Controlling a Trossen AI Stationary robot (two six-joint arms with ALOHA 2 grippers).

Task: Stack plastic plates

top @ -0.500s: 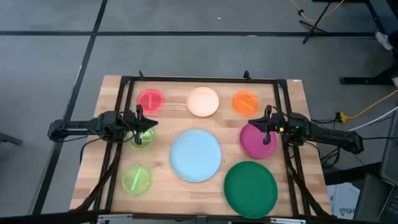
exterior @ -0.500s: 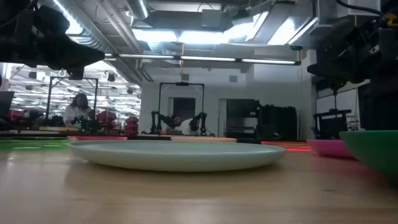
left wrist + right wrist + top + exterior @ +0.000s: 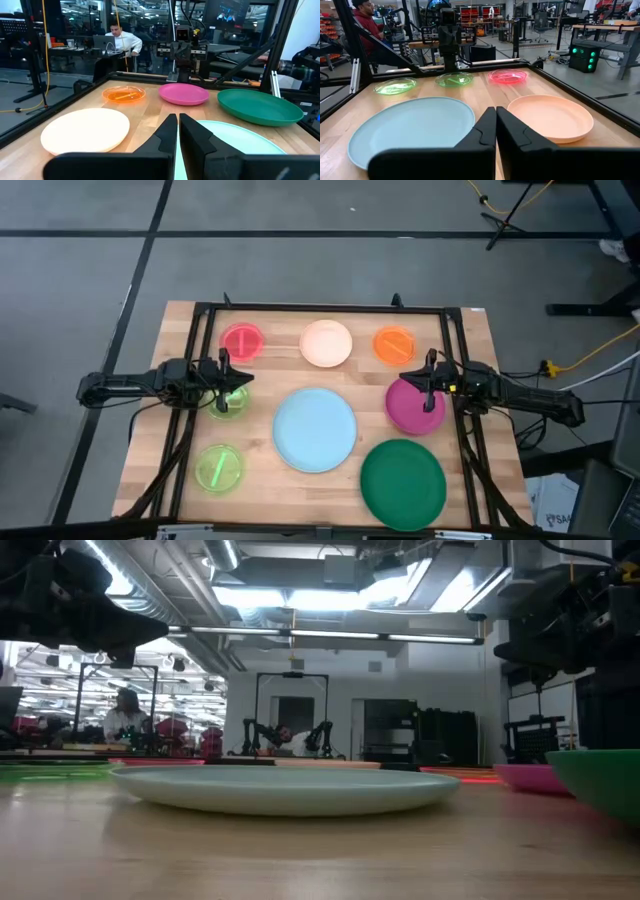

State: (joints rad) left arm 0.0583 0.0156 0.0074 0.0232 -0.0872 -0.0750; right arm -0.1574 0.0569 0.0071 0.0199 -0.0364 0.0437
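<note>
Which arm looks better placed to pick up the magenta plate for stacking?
Probably the right: in the high view the right hand hovers over the magenta plate, while the left hand sits across the table above a neon green plate.

Grey floor (image 3: 90, 270) surrounds the wooden table (image 3: 180, 330); bright ceiling lights (image 3: 300, 595).

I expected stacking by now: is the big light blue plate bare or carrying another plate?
Bare. The light blue plate lies flat on the table, nothing on it.
</note>
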